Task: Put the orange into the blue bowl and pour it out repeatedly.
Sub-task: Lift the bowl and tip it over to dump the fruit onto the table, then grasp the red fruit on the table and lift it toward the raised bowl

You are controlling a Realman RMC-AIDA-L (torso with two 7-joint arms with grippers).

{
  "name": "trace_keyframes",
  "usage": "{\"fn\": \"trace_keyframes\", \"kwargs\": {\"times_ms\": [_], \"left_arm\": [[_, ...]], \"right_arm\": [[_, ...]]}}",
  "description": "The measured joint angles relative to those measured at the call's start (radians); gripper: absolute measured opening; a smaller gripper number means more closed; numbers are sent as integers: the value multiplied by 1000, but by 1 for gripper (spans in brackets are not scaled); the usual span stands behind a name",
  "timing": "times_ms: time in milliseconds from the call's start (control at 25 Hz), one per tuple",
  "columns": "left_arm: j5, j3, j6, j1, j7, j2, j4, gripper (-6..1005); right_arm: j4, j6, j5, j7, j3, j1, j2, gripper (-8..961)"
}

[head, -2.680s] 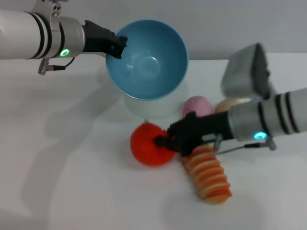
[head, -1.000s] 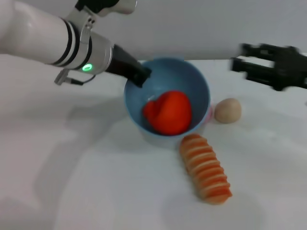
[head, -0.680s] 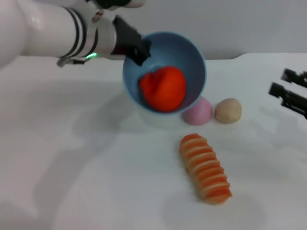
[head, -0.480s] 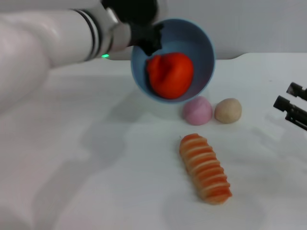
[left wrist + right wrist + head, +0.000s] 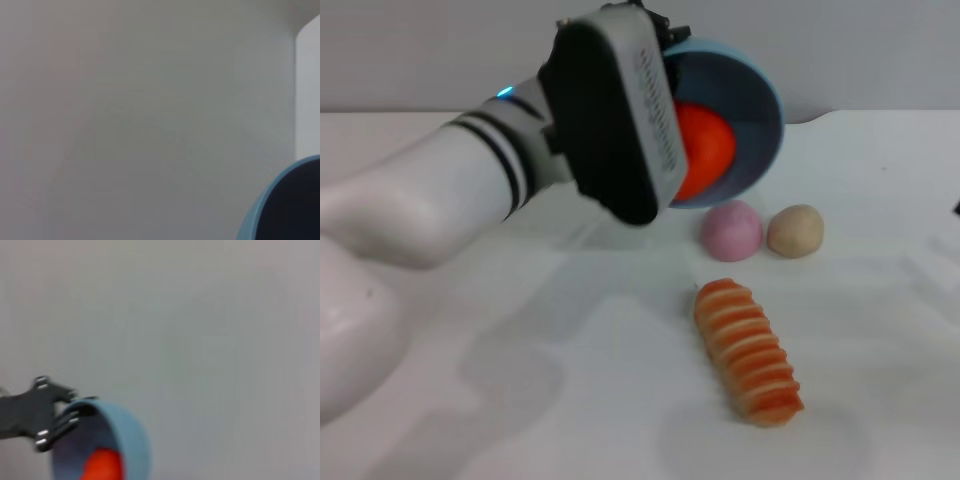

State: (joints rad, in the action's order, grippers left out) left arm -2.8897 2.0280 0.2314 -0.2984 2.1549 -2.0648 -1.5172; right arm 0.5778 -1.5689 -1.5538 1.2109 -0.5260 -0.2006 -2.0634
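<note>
Left hand (image 5: pixel 75 412) on raised, tipped blue bowl's (image 5: pixel 765 110) rim, orange (image 5: pixel 705 150) inside.

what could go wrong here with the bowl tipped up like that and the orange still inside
The left pincer holds the blue bowl lifted and tilted on its side, with the orange near the lower rim.

1. The orange may drop onto the pink ball or tan ball just below and knock them away.
2. It could bounce or roll toward the striped bread piece.
3. The grip is on the rim only, so the bowl might slip.
</note>
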Motion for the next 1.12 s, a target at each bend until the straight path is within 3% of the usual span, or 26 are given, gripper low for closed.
{"fn": "trace_keyframes", "kwargs": {"times_ms": [320,680,880,1040,1080,1120], "left_arm": [[0,74,-268,112,-271,-2,65,-1],[3,137,-509,158,-438,-7,151,-1],[30,130,-528,158,-431,-6,171,-1],[267,87,-465,134,-426,-7,135,-1],[340,63,-419,125,-426,-7,116,-1],[506,-20,-269,96,-411,-6,64,-1]], "right_arm": [[-39,3,2,-61,89,-1,-6,611],[-67,13,17,-74,106,-23,-4,612],[-73,15,22,-75,109,-31,-5,612],[-78,19,24,-64,106,-42,-4,612],[-78,20,18,-50,100,-49,-3,612],[-76,21,11,-34,95,-53,-2,612]]}}
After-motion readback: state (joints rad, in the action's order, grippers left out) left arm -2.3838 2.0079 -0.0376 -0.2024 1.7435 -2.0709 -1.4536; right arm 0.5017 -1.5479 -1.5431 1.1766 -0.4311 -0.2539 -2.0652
